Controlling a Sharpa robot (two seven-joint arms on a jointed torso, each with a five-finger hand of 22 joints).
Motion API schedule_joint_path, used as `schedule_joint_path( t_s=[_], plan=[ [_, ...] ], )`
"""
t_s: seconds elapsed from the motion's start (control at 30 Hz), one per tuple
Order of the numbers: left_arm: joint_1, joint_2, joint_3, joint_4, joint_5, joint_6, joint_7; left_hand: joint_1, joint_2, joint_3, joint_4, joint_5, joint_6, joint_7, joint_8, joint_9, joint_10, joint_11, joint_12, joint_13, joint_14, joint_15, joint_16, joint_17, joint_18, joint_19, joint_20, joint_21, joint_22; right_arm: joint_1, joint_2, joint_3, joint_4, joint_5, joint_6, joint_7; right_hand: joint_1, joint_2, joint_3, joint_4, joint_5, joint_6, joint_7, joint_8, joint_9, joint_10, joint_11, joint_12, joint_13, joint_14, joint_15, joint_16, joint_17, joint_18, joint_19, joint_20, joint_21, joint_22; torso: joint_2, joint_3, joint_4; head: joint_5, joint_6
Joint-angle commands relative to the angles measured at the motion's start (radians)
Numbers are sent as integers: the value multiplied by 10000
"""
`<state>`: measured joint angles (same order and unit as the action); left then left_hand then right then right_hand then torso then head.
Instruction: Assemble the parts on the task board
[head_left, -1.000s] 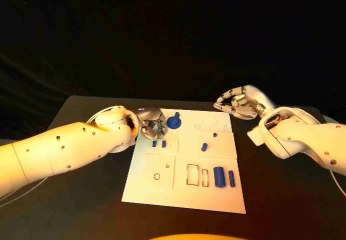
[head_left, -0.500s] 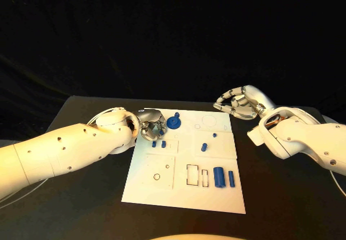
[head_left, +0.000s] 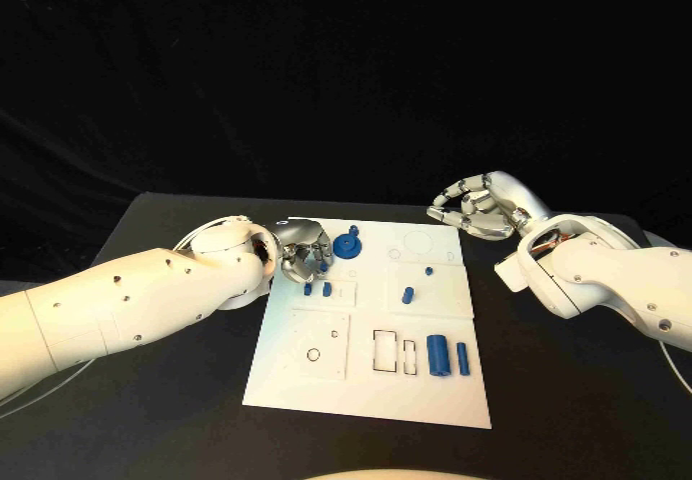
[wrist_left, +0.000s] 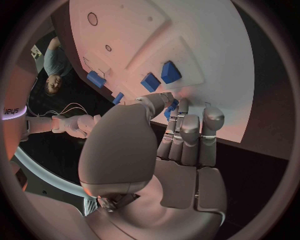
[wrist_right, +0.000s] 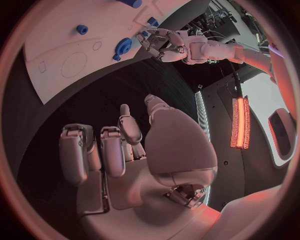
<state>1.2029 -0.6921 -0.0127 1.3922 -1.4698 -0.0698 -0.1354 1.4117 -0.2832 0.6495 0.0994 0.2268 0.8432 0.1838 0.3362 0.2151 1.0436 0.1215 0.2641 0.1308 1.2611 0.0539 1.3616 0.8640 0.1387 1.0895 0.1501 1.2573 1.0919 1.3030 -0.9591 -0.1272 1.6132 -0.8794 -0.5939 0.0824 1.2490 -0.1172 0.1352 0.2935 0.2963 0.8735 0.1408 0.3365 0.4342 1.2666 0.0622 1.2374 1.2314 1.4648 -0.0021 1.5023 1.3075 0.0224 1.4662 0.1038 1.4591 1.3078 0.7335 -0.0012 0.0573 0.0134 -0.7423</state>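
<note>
Carefully, we should keep the left robot hand (head_left: 303, 255) pinching the round blue piece (head_left: 348, 246) level over the white board (head_left: 320, 375), while the right robot hand (head_left: 480, 208) hangs curled and empty.

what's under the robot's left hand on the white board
The left hand hovers over the white task board beside a round blue gear-like part. Its fingers cover a small blue piece; whether they hold it is hidden.
</note>
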Motion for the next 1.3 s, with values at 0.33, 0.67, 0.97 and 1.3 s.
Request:
schedule_joint_path(
  t_s=[0.33,0.67,0.97,1.3],
  plan=[
    [-35,-118,-10,87,122,-117,-82,-81,-57,-264,26,-5,-274,-19,-248,-16,-477,87,-196,-32,-255,51,-88,-287,-28,-219,42,-202,-193,-47,32,-3,-129,-326,638,-257,204,52,-2,-18,-155,-328,56,89,76,-2662,23,-4237,-3966,204,-69,-1086,-598,227,10,-77,-624,1484,0,-5,-2,7,27],
    [-31,-541,43,367,468,-634,157,168,82,-1026,139,31,-284,-19,-427,57,-1633,321,-306,-178,-1357,254,-669,-2147,220,-1291,231,-1126,-1271,-87,88,-5,-375,-1849,1667,-835,1803,-266,1079,-191,-821,-165,218,-132,-81,-2714,145,-7591,-6821,288,24,-1225,-659,218,71,-54,-646,1528,-11,-2,0,-6,56],
    [8,-1324,197,579,3561,-1967,1632,499,223,-1469,498,70,-121,106,-517,114,-1960,335,51,-213,-2328,264,-1376,-3454,462,-2347,262,-2139,-2374,-214,237,-5,-487,-5052,2696,-1684,2413,-1073,2805,-315,-1082,371,194,-684,-364,-2055,298,-9910,-9031,317,138,-1202,-578,244,21,99,-782,1504,-5,9,-1,-222,114],
    [35,-2087,217,1088,10930,-2688,4883,657,435,-1265,887,61,120,255,-568,195,-1736,356,716,-200,-3146,305,-2316,-4277,452,-2800,310,-2975,-2809,-398,455,-11,-485,-7682,3538,-2612,2137,-1329,3144,-345,-1285,584,161,-854,-411,-1798,308,-10433,-9621,421,174,-1028,-313,130,294,60,-313,1802,3,-20,-1,-493,112]
  ],
)
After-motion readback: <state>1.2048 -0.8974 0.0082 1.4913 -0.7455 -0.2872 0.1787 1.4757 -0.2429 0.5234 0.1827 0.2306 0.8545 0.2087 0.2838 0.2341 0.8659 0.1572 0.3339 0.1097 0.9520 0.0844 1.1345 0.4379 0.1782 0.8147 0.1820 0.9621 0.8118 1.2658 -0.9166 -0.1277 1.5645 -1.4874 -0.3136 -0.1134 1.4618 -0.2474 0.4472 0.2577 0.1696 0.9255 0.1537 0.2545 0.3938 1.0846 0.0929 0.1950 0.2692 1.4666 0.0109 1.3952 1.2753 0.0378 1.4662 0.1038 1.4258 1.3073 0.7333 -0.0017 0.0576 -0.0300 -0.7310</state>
